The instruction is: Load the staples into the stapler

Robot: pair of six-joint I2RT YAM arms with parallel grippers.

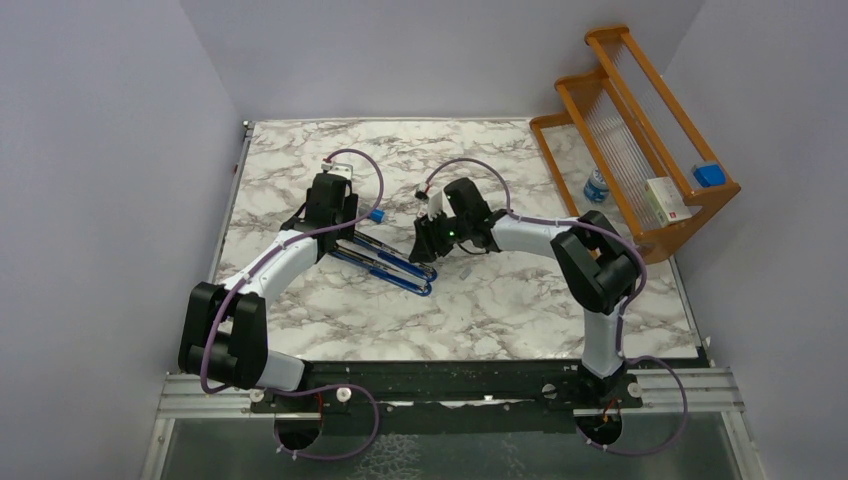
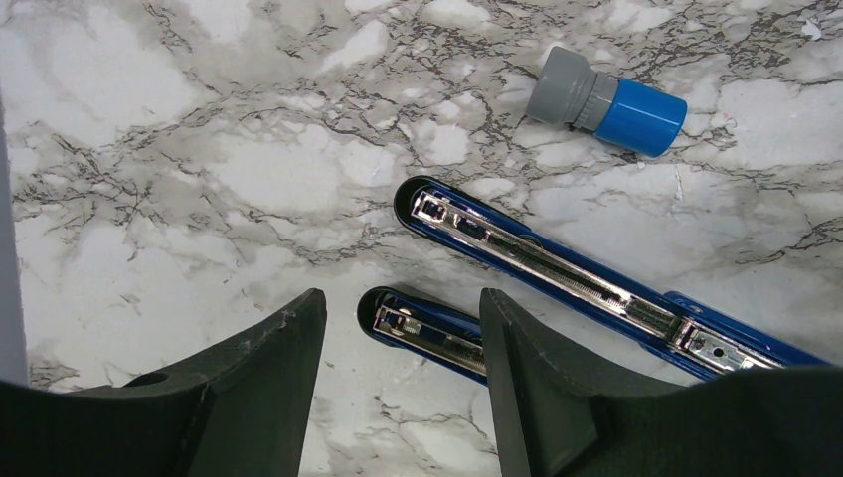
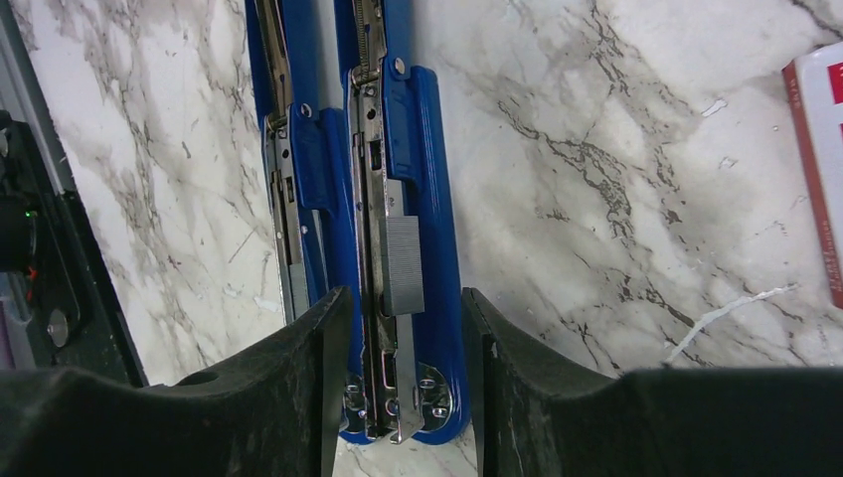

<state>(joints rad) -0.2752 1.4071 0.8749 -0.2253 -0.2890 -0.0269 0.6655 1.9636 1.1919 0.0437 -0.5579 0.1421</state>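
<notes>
- Your right pincer (image 3: 405,293) is hanging low over the front end of one of two blue staplers (image 3: 432,149), which are lying opened flat on the marble tabletop (image 1: 500,300).
- Its fingers (image 3: 268,397) are standing partly apart, one on each side of the stapler's metal channel, and are gripping nothing. You cannot tell whether they are brushing the blue sides.
- The staples (image 3: 401,263), a short ribbed grey strip, are sitting in that channel between the two fingers, clear of both.
- The small white box (image 3: 820,169) with the red label is lying on the tabletop, apart from the staplers and cut off by the edge of the right wrist view.
- Your left pincer (image 2: 400,298) is hovering over the staplers' other ends, spread wide and holding nothing. The rounded nose of one stapler is showing in the gap, and the other stapler is lying just beyond.
- A blue-capped cylinder (image 2: 606,101) is lying on its side near the tip of that farther stapler, not touching it.
- A wooden rack (image 1: 640,130) is standing at the tabletop's far right corner, carrying a white carton (image 1: 668,200).
</notes>
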